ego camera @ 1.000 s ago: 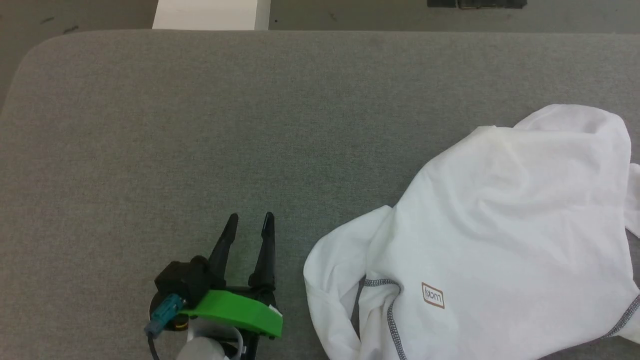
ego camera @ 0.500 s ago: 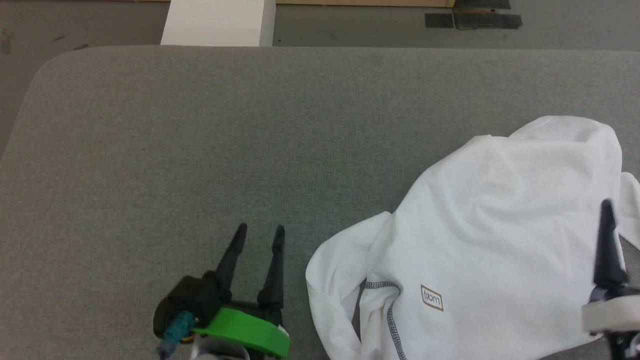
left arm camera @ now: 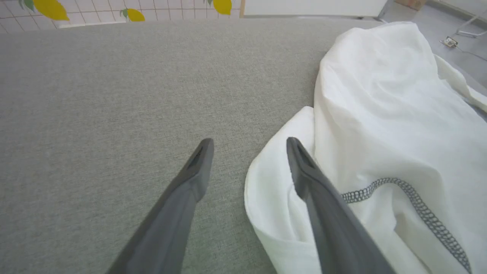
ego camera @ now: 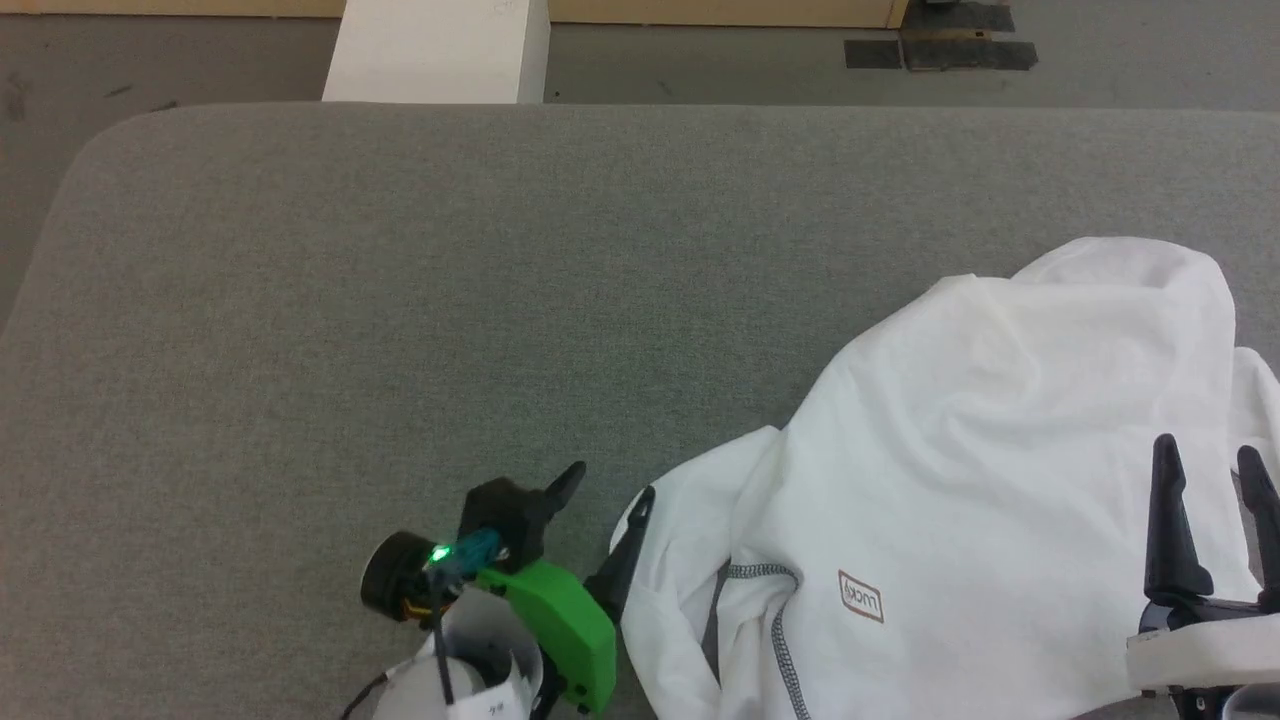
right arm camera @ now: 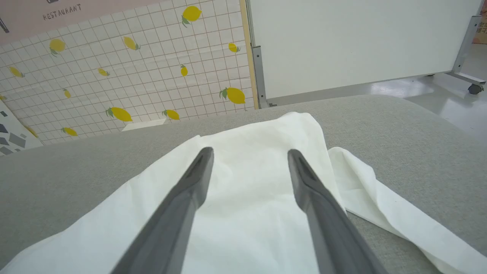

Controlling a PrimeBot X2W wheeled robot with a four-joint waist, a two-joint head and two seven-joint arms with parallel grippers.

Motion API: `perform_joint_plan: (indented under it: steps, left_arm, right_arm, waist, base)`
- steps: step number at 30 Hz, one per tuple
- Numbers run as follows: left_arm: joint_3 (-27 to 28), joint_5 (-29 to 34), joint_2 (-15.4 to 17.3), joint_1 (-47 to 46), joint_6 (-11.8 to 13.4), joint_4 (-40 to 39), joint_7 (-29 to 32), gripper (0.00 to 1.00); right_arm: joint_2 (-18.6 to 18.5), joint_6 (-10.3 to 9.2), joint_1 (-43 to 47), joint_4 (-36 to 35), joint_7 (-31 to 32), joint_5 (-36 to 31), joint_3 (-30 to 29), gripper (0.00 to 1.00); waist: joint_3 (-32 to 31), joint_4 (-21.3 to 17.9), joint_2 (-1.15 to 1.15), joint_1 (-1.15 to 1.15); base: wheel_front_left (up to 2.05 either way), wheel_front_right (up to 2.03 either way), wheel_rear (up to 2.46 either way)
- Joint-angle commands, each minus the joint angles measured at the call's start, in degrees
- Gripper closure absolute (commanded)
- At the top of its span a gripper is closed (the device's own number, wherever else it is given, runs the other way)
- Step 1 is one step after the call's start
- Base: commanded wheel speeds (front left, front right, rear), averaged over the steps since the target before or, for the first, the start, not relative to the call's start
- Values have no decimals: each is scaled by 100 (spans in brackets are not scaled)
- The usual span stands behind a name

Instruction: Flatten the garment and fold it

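The left gripper is hovering spread wide and empty at the bunched edge of the garment, and the right gripper is hanging likewise over its far side. The garment is lying crumpled toward the right of the table. Closing here is risking a pinch on doubled layers.

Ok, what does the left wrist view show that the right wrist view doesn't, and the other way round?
Left wrist view: dark grey stitching on the garment, and the open left gripper with one finger over the table, the other over the garment's rolled edge. Right wrist view: the open right gripper with both fingers above white fabric, RESTAURANT lettering on the wall, a castor on the floor. Both: the white garment on the grey table, with lemon-patterned tiles behind.
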Motion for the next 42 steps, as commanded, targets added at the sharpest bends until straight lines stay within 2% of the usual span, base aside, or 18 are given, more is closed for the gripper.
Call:
perform_joint_plan:
  steps: [1, 5, 6, 12, 13, 15, 19, 22, 26, 29, 35, 42]
  left_arm:
    - [-77, -43, 91, -227, -71, 49, 288, 0]
    - [-370, -212, 257, -730, -196, 312, 1332, 0]
    - [-514, -300, 304, -920, -225, 479, 1768, 0]
    - [-867, -708, 285, -1125, -264, 1021, 2700, 0]
    - [-919, -794, 267, -1115, -268, 1102, 2803, 4]
    - [-1065, -921, 279, -1119, -275, 1231, 2941, 100]
    - [-1252, -1113, 325, -1181, -283, 1277, 2750, 100]
    - [-1152, -1127, 352, -1353, -284, 1133, 2172, 100]
    - [-770, -1027, 436, -1738, -239, 800, 1303, 100]
    - [-340, -1097, 507, -2069, -142, 504, 887, 100]
    - [576, -1309, 900, -2737, 211, 186, 869, 100]
    - [1383, -972, 1438, -2984, 976, 583, 634, 100]
  right_arm:
    - [-3, -9, -79, -4, -14, -23, -10, 0]
    - [-3, -9, -151, 19, -11, 23, 58, 0]
    - [-3, -9, -187, 32, -18, 48, 95, 0]
    - [-3, -9, -301, 131, -61, 83, 92, 0]
    - [-3, -9, -306, 135, -65, 88, 78, 0]
    - [-3, -9, -334, 176, -82, 90, 49, 0]
    - [-3, -9, -397, 258, -135, 92, 2, 0]
    - [-3, -9, -406, 286, -158, 93, -56, 0]
    - [-3, -9, -416, 255, -158, 84, -86, 0]
    - [-3, -9, -441, 206, -144, 78, -91, 0]
    - [-3, -9, -561, 109, -124, 55, -53, 0]
    - [-3, -9, -757, 116, -160, 34, -94, 0]
  waist:
    - [48, 3, 0, 0]
    - [173, -44, 0, 0]
    - [231, -85, 0, 0]
    - [376, -256, 0, 0]
    - [384, -273, 0, 0]
    - [409, -316, 0, 0]
    - [420, -359, 0, 0]
    - [402, -318, 0, 0]
    - [432, -210, 0, 0]
    - [516, -135, 0, 0]
    - [852, -120, 0, 0]
    - [1257, -269, 0, 0]
  base:
    - [0, 0, 0]
    - [0, 0, 0]
    - [0, 0, 0]
    - [0, 0, 0]
    - [0, 0, 0]
    - [0, 0, 0]
    - [0, 0, 0]
    - [0, 0, 0]
    - [0, 0, 0]
    - [0, 0, 0]
    - [0, 0, 0]
    - [0, 0, 0]
